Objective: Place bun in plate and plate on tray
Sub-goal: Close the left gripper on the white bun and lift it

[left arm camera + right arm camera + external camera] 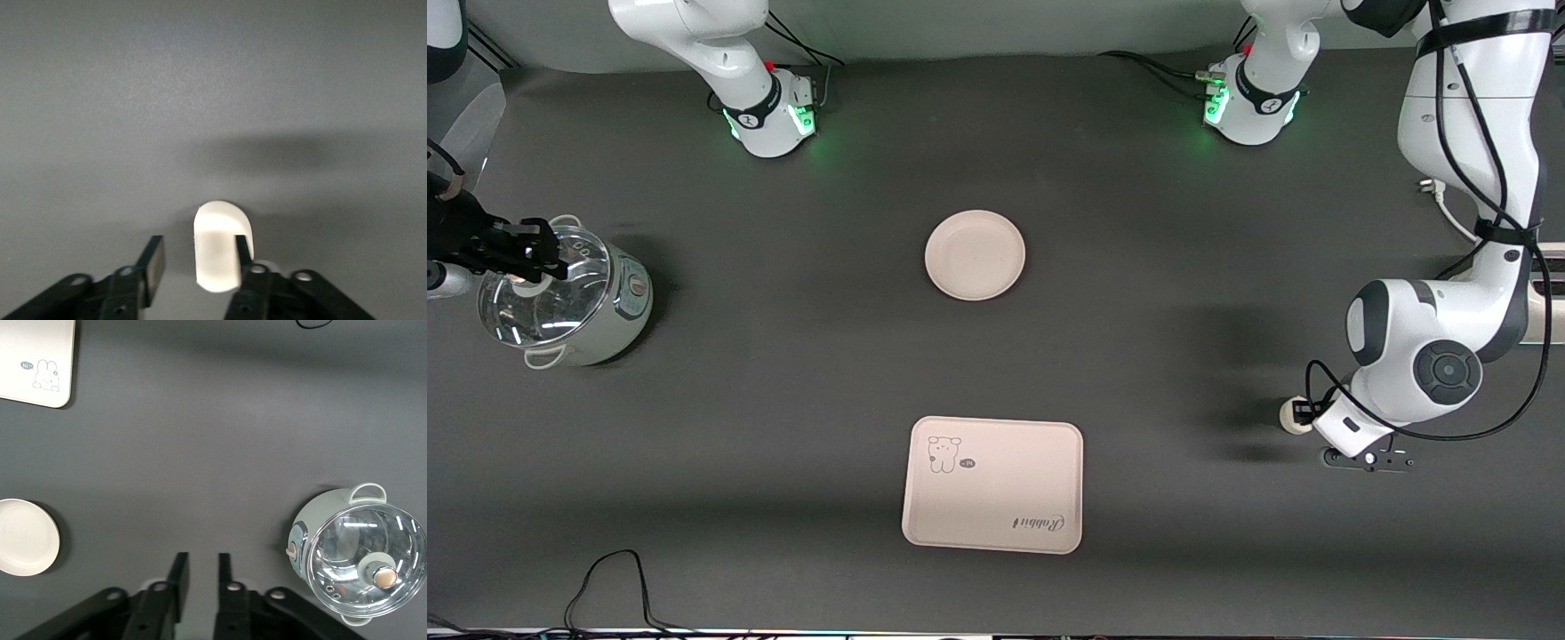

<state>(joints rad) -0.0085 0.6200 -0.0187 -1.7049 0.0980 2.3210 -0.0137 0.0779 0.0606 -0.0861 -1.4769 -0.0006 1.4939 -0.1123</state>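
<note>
Cream-beige rectangular tray [993, 485] sits nearest the camera, round cream plate [975, 254] farther back. Small cream-white bun [220, 247] lies on the table between the left gripper's [198, 261] parted fingers — not clamped. Right gripper [199, 570] waits, fingers slightly apart, beside the glass-lidded pot [353, 557].

Arm shells: glossy white, rounded segments – dark grey bands at the joints.
Left arm [1463, 178]: black cables strapped along the casing; round dark grey cap with a ringed centre on one joint.
Bases: white collars near the plate [975, 255] – green lights, small red buttons.
Left gripper [197, 261]: matte black fingers with screw holes.
Right gripper [200, 571]: black, flat blade fingers.
</note>
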